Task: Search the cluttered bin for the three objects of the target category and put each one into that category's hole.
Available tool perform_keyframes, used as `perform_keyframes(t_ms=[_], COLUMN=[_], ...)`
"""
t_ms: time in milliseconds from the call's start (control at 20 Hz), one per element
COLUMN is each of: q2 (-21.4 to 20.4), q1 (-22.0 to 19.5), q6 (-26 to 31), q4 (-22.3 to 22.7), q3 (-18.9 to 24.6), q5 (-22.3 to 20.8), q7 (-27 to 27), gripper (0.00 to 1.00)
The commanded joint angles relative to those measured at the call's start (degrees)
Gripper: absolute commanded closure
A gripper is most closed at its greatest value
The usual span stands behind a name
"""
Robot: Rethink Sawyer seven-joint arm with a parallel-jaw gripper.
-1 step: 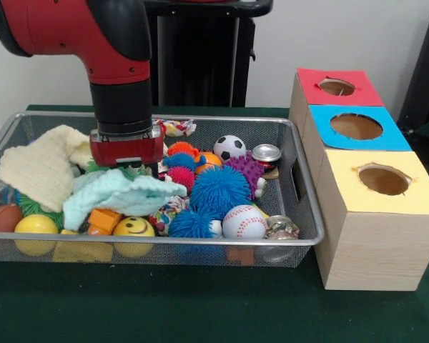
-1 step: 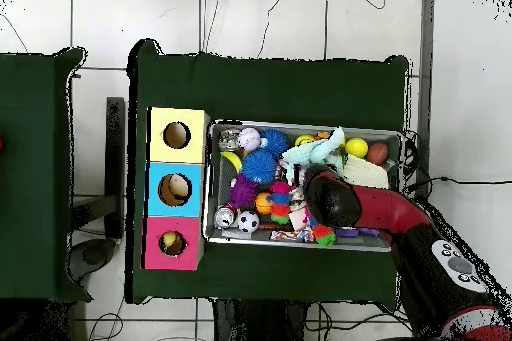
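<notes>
Hard to judge the gripper: sunk into the clutter of the bin, left of middle in the front view, with its lower end hidden behind a mint cloth; cannot tell whether open or closed, nor whether holding anything. Cannot tell the target category either; possibly the cloths, given that mint one right at the gripper and a cream cloth just beside it, or else the balls, such as the baseball and soccer ball further toward the box. Worth fearing first a snag: lifting a loose cloth could drag along the smiley ball or the small toys tucked under it and spill them over the low wire rim. Could also come up with only a corner pinched, letting the cloth slip free on the way to the box, close up against the bin's other end. Then a poor fit at the holes, red, blue or yellow: likely to drape over an edge instead of dropping through. Risk too of pressing down on hidden things below and jamming against the mesh floor.
</notes>
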Motion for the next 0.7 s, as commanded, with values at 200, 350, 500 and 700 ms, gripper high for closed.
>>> perform_keyframes(t_ms=[200,350,500,700], q2=[3.8,3.2,2.7,2.7], q1=[0.5,3.2,7.2,13.4], q6=[9.0,8.8,6.6,1.9], q4=[-2.8,-1.4,0.4,2.1], q3=[1.1,-1.0,-3.5,-7.4], q5=[-4.6,-3.1,-2.0,-0.1], q7=[-4.4,-0.2,4.8,11.3], gripper=[0.0,0.0,0.0,0.0])
